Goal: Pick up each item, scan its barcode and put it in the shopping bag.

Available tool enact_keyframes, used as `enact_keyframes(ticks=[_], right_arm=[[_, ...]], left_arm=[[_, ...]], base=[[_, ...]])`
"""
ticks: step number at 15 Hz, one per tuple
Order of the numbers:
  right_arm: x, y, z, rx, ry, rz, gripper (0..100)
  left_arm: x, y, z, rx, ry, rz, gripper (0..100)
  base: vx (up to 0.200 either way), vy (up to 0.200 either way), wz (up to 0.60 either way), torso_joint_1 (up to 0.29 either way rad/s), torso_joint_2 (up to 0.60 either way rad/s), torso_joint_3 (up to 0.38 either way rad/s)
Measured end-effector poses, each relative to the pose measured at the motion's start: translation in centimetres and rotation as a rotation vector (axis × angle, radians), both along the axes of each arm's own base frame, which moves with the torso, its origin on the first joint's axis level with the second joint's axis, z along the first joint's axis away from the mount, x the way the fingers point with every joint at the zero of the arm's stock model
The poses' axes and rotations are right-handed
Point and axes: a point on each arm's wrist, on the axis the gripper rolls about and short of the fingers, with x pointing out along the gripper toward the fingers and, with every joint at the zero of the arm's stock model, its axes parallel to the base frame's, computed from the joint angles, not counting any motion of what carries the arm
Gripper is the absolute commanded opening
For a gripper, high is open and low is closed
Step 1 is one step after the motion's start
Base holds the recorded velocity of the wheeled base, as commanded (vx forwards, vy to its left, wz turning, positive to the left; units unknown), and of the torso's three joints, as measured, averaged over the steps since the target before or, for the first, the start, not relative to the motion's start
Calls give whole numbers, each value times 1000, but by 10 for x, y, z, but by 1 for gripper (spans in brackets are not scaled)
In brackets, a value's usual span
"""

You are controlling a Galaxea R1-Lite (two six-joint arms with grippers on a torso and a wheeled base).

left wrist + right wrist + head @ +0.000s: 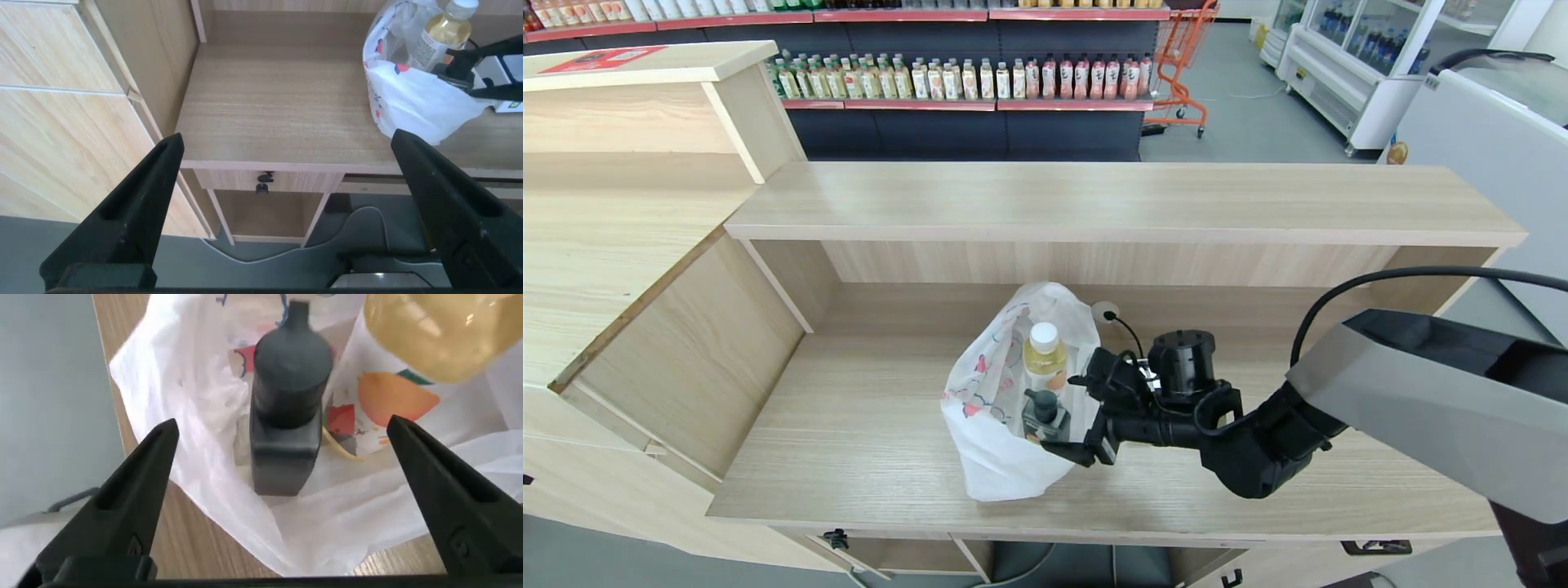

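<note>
Upright inside shopping bag (988,392) on counter (849,441): dark pump bottle (1045,415), white-capped yellow drink bottle (1044,355), label print unreadable. Right gripper (1076,415) spread wide at bag mouth, unclamped. Left gripper (288,140) likewise spread, off counter's front edge.

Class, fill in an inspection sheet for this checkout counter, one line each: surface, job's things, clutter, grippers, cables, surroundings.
Surface: pale wooden counter, bearing the bag.
Job's things: white bag stands open; inside it are a drink bottle with a white cap and a dark pump bottle.
Clutter: nothing seen.
Grippers: right gripper at the bag's mouth, jaws open either side of the pump bottle, not touching it; left gripper off the counter's front, away from the bag, jaws open, empty.
Cables: thin black cable curves from a white disc behind the bag.
Surroundings: shelves of bottles, orange cart, coolers.
</note>
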Motion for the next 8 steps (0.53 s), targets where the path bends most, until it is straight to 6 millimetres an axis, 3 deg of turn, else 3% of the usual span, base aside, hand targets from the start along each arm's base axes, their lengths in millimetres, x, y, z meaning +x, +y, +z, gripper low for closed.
enact_keyframes(ticks=[4,8], right_arm=[[-21,-13,54,169,140,-72,100],[-57,-82,96,230,209,-217,100]], left_arm=[[0,0,0,0,0,0,100],[0,0,0,0,0,0,100]], base=[[0,0,0,0,0,0],[0,0,0,0,0,0]])
